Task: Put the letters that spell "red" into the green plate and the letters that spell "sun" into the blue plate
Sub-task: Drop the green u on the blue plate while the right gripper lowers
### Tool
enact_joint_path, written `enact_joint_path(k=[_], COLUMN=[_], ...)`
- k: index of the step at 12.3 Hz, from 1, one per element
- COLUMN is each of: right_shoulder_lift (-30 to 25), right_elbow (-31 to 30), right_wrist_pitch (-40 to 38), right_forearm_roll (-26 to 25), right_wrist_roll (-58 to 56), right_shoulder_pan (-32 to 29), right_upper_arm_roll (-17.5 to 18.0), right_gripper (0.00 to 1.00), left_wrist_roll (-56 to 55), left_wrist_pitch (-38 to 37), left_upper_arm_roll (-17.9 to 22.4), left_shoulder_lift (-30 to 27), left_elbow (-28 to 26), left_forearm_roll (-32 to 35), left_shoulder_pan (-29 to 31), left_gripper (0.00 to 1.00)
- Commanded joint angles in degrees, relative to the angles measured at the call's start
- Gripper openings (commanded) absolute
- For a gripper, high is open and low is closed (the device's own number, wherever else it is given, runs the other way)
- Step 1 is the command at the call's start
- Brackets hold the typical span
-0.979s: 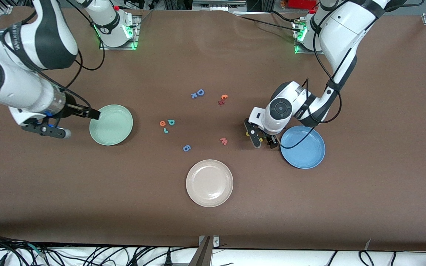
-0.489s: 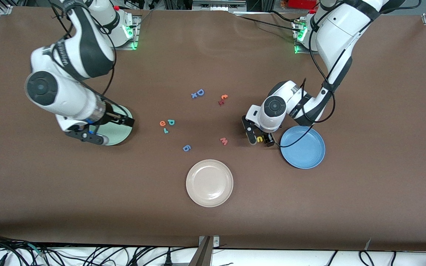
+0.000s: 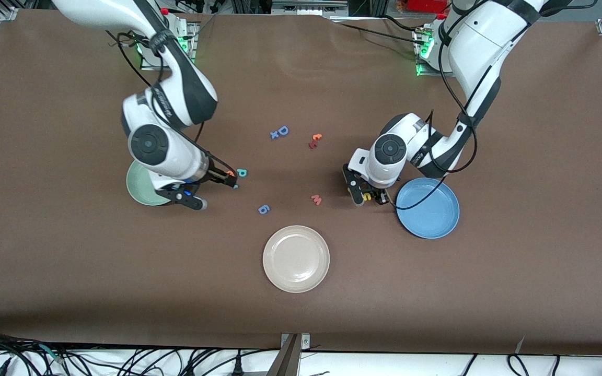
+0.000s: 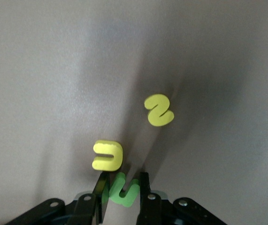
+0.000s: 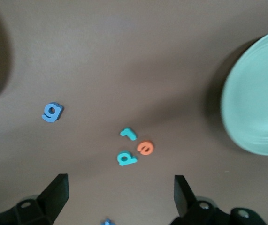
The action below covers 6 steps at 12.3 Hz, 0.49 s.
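My left gripper [image 4: 123, 181] is down on the table beside the blue plate [image 3: 429, 208], shut on the olive-green "n" [image 4: 123, 192]. The yellow "u" [image 4: 107, 155] lies against one finger and the yellow "s" [image 4: 158, 110] a little past it. My right gripper [image 3: 230, 177] hangs open over the teal "d" [image 5: 126, 158], orange "e" [image 5: 146, 148] and small teal "r" [image 5: 129, 134], with nothing between its fingers [image 5: 55, 192]. The green plate [image 3: 139, 192] lies half hidden under the right arm; in the right wrist view the green plate [image 5: 260, 93] shows empty.
Mid-table lie a blue "D" [image 3: 282, 130] with a small blue "x" [image 3: 274, 135], a red and orange pair [image 3: 315, 140], a pink "w" [image 3: 316, 199] and a blue "g" [image 3: 263, 209]. A cream plate [image 3: 296, 258] sits nearest the front camera.
The right arm has swung from the right arm's end of the table, across the green plate, to over the "d", "e" and "r". The left gripper's jaws have closed onto the green "n".
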Motion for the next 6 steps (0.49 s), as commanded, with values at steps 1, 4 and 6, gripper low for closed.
enact_joint_path(k=[1, 4, 6], right_shoulder_lift=[1.7, 3.3, 3.5], right_elbow=[-2.7, -6.0, -8.7], right_wrist_pitch=[5.9, 10.9, 13.3], right_forearm_roll=[1.0, 1.0, 1.0], right_wrist_roll=[5.1, 6.8, 6.8], right_shoulder_pan=[2.8, 3.7, 3.8], right_upper_arm_roll=[-0.5, -0.4, -0.4], right_gripper=[0.99, 0.99, 0.99], left_wrist_roll=[0.3, 0.4, 3.8], left_wrist_pitch=[-6.1, -13.2, -17.4], left_upper_arm_roll=[-0.1, -0.1, 0.0], left_shoulder_lift=[-4.7, -8.5, -9.1], left_elbow=[0.2, 2.9, 5.1], left_forearm_roll=[1.6, 0.6, 0.6], left_shoulder_pan=[0.1, 0.8, 3.1], left_gripper=[0.02, 0.02, 0.02])
